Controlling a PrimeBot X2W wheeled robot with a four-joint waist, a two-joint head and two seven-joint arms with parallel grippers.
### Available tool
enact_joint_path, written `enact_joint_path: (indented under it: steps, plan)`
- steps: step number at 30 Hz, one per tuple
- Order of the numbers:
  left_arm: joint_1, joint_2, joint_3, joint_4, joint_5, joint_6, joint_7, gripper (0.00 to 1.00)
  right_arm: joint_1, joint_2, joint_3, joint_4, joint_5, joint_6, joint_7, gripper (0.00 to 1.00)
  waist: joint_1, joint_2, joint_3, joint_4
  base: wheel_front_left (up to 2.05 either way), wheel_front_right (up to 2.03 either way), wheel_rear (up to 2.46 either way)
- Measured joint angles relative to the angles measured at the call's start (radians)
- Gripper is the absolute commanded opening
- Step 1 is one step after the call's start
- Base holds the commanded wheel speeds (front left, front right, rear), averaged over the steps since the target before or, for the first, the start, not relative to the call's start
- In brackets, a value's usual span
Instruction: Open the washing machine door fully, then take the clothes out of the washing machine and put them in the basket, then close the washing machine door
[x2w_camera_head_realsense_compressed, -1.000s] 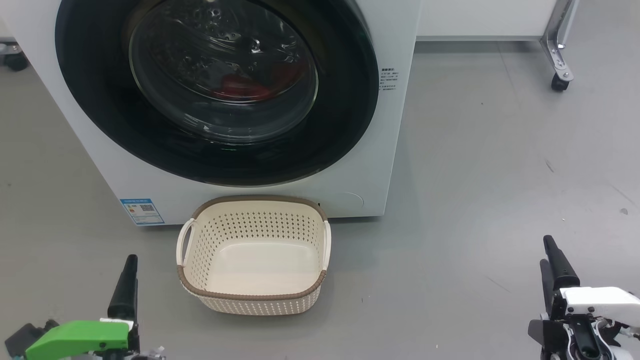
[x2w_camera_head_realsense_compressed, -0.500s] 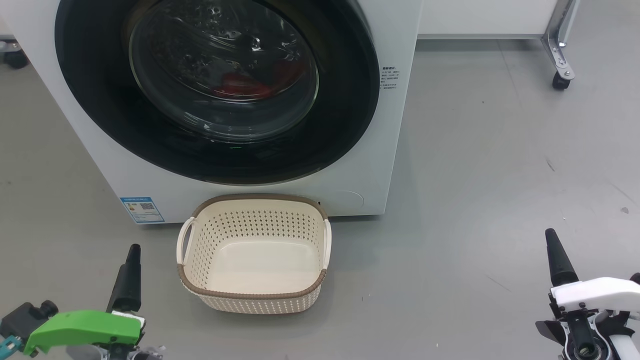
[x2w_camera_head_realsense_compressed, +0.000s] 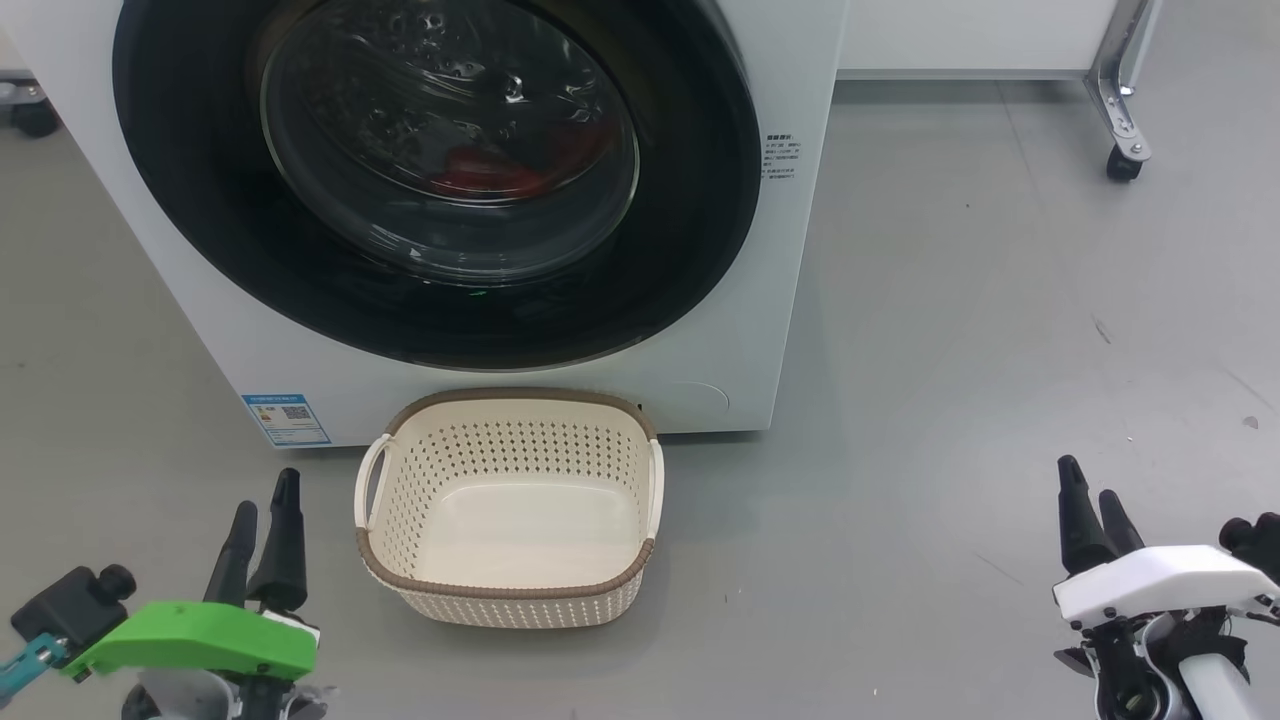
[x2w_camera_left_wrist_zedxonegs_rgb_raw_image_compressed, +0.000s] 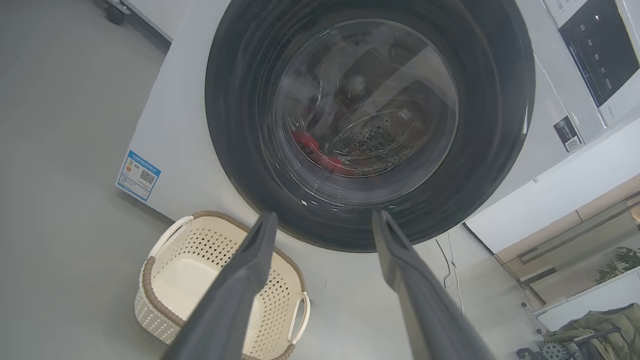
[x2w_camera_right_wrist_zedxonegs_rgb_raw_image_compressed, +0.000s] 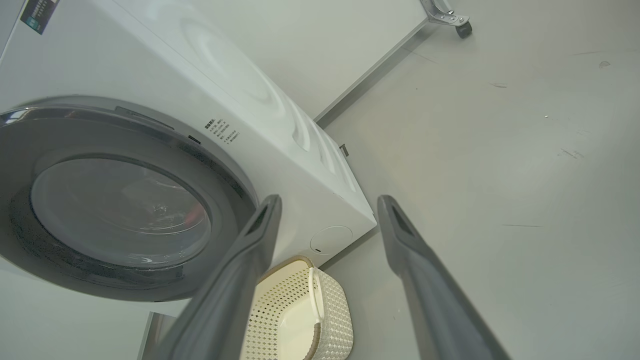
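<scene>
Washing machine door (x2w_camera_head_realsense_compressed: 690, 200) — round, glossy black, glass-bowled — sits shut straight ahead of my left gripper (x2w_camera_head_realsense_compressed: 266, 492), the nearer one; my right gripper (x2w_camera_head_realsense_compressed: 1088, 479) hangs well off rightward. Both gape, holding nothing.

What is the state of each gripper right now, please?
Left gripper: open, holding nothing.
Right gripper: open, holding nothing.

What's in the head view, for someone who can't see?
A white washing machine, its round black door shut, red clothes visible inside. An empty cream basket sits before it; the left gripper and right gripper hover open below.
</scene>
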Motion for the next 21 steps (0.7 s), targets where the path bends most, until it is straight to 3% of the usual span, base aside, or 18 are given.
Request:
enact_joint_path:
  steps: [21]
  plan:
    - [0.0,0.005,-0.094,-0.014,0.306,0.035,-0.058,1.0,-0.008,-0.004,0.09,0.008,-0.269,-0.053,-0.051,1.0,0.0,0.0,-0.006,0.002,0.0,0.0,0.0]
